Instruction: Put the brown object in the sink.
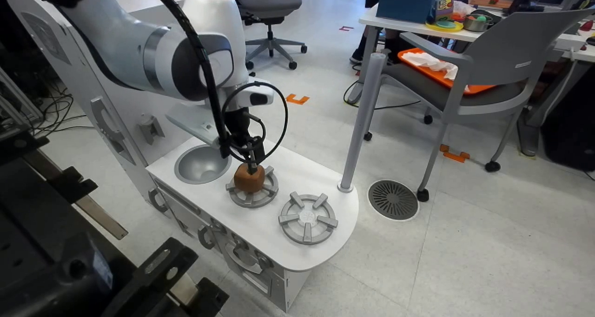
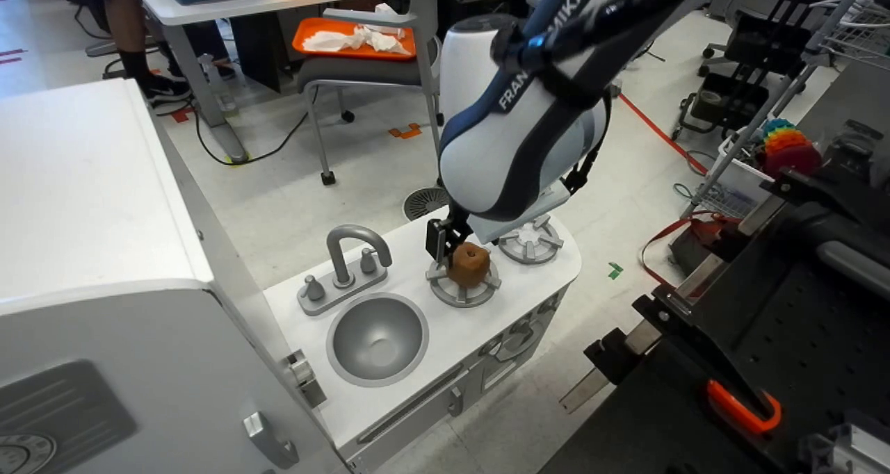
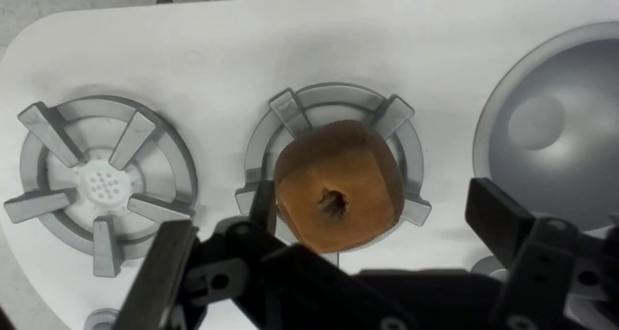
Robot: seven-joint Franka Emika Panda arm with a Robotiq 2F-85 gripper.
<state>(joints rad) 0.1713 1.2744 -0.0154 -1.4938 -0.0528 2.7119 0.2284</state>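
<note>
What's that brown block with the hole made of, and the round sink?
Brown block: perhaps foam or soft plastic, matte; finely ribbed sides, ragged hole edge.
Sink: smooth, satin grey, possibly painted plastic or metal; soft highlights fit either.

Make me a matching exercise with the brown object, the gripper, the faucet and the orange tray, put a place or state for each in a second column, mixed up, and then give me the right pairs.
Things
1. brown object
2. gripper
3. faucet
4. orange tray

Places and states
A. between two grey handles
B. resting on a chair
C. on the burner nearer the sink
D. open

Right pairs
1-C
2-D
3-A
4-B
</note>
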